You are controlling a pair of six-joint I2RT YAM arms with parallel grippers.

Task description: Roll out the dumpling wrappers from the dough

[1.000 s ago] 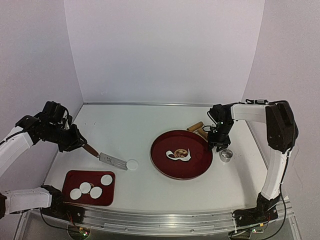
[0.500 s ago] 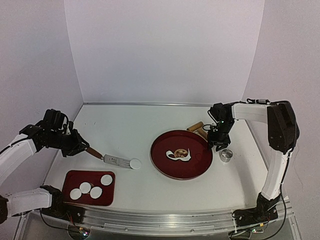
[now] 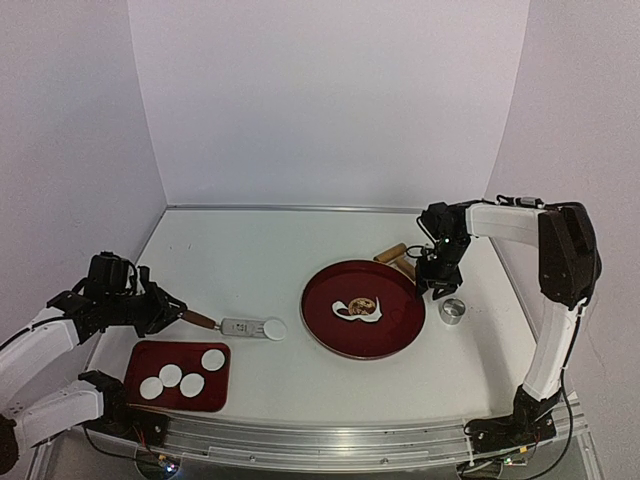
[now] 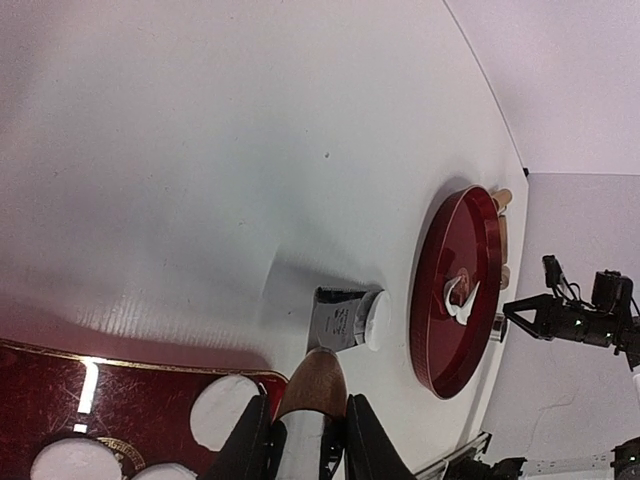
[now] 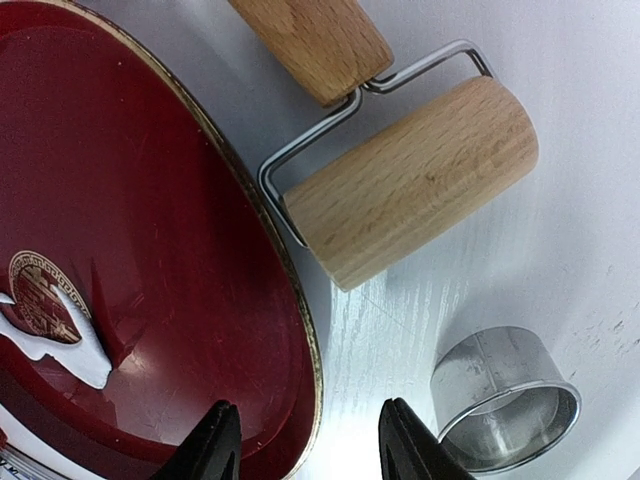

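The left gripper [image 4: 305, 447] is pinched on the brown wooden handle of a flat metal spatula [image 3: 238, 326]. The spatula's long axis runs almost level from left to right across the lower left of the top view, with the handle at the gripper and the blade pointing toward the centre of the frame. A thin round white dumpling wrapper [image 3: 275, 328] sits at the blade's far tip, touching it and partly overhanging. Whether it rests wholly on the metal or partly on the white table [image 3: 250, 260] cannot be told. Four more such discs [image 3: 171, 374] lie in the rectangular dark red tray [image 3: 150, 355], just below and left of the blade near the bottom left corner. Carrying the fifth disc over would therefore mean drawing the tip back toward the lower left, and the left arm is much the nearer one. The right gripper [image 5: 312, 450] hangs over the right rim of the round red plate [image 3: 390, 335] with its fingers spread and nothing between them. It is beside the small metal ring [image 5: 505, 395] and the wooden rolling pin [image 5: 415, 190]. A ragged white dough scrap [image 3: 358, 309] lies in the plate's middle.
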